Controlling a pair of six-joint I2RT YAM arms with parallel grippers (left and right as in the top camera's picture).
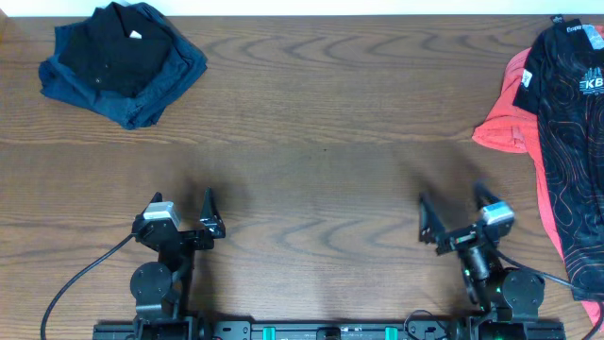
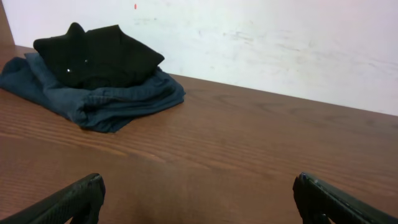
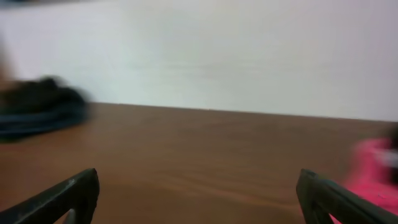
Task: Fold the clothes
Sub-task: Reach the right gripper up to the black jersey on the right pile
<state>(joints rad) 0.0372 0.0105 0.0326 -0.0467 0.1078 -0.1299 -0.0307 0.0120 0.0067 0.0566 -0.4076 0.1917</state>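
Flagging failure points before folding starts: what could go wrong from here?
1. The jersey lies partly over the coral T-shirt; the open right gripper may pinch both layers.
2. The jersey runs past the overhead view's right edge, so its hidden part could snag or drop when pulled.
3. The open left gripper sits far from it; a one-armed drag may bunch the fabric.

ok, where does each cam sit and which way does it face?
Overhead: fixed above the brown wooden table, looking straight down; the left tool and right tool show at the near edge, both open.
Left wrist: low over the table, facing the far wall and the folded black-on-navy garment pile; its own fingertips show.
Right wrist: same low outlook, blurred; fingertips, coral-red T-shirt at right.
Shared: that pile appears in all three.
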